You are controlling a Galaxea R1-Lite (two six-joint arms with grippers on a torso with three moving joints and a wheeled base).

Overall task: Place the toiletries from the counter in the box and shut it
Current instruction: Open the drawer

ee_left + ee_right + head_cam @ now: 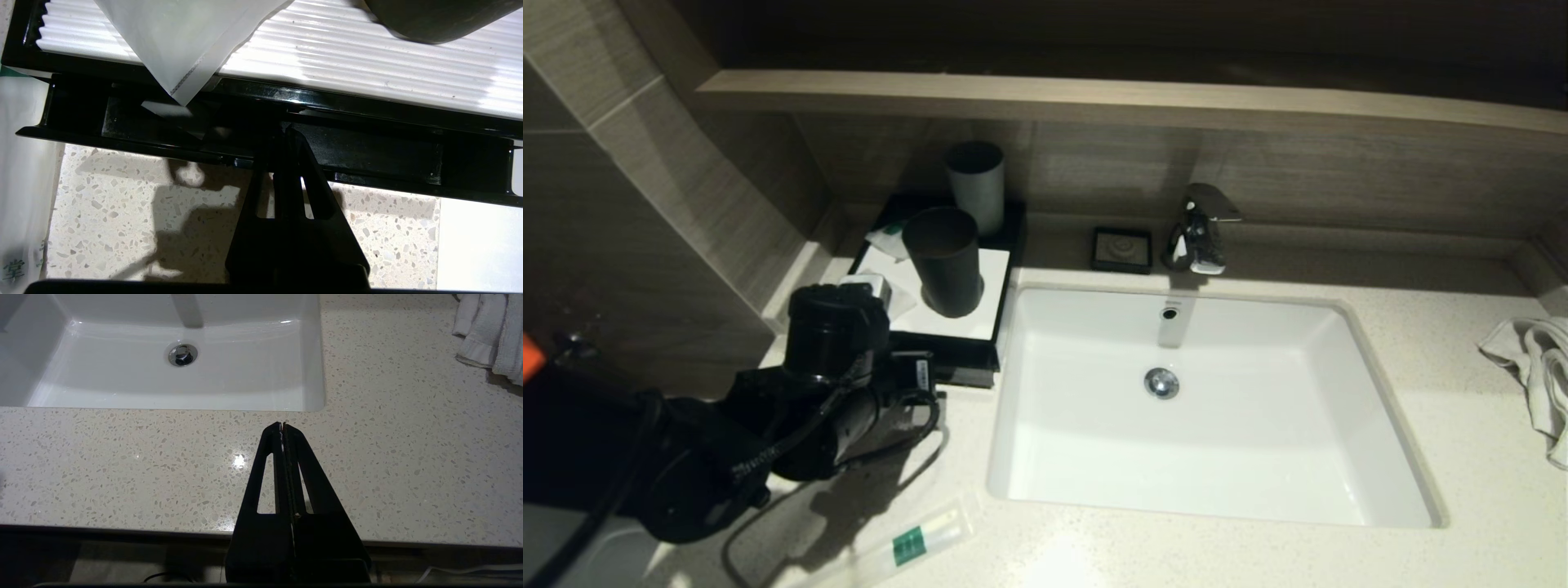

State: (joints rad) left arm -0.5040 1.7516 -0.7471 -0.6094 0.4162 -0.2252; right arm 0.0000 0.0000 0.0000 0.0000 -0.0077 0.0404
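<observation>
The black box with a white top panel stands left of the sink, and its front drawer is pulled out a little. My left gripper is shut and empty, its tips reaching over the drawer's front wall. In the head view the arm hides its fingers. One translucent sachet lies on the box top with a corner hanging over the drawer. Another sachet lies beside the box. A small sachet lies at the back of the top. A long sachet lies on the counter at the front. My right gripper is shut over the counter's front edge.
A black cup stands on the box top and a grey cup behind it. The white sink fills the middle, with the faucet and a small black soap dish behind. A white towel lies at the far right.
</observation>
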